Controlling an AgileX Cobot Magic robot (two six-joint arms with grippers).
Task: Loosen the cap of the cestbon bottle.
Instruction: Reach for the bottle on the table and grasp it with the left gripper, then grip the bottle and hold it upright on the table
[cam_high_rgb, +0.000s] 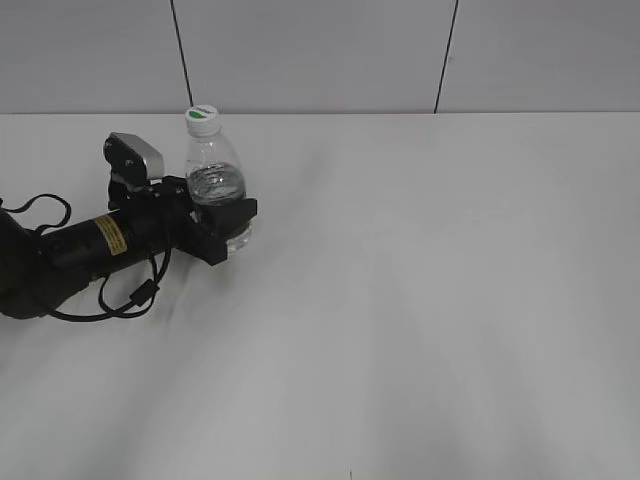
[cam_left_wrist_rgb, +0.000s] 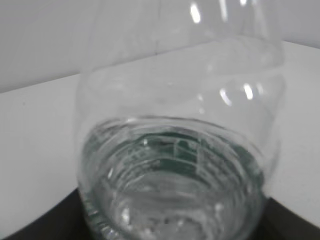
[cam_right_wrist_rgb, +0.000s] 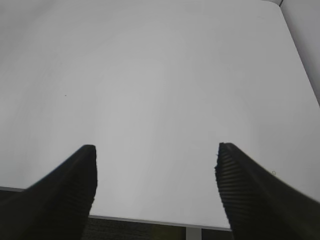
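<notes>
The cestbon bottle (cam_high_rgb: 216, 178) stands upright at the table's back left, clear plastic with water in it. Its white cap (cam_high_rgb: 202, 116) with a green mark sits on the neck. My left gripper (cam_high_rgb: 228, 228) reaches in from the left and is shut on the bottle's lower body. In the left wrist view the bottle (cam_left_wrist_rgb: 175, 150) fills the frame, and the jaws show only as dark corners at the bottom. My right gripper (cam_right_wrist_rgb: 155, 165) is open and empty over bare table; it is out of the exterior view.
The white table (cam_high_rgb: 430, 280) stretches to the right and front of the bottle. A grey panelled wall (cam_high_rgb: 320, 50) runs behind it. The table's near edge (cam_right_wrist_rgb: 150, 220) shows in the right wrist view.
</notes>
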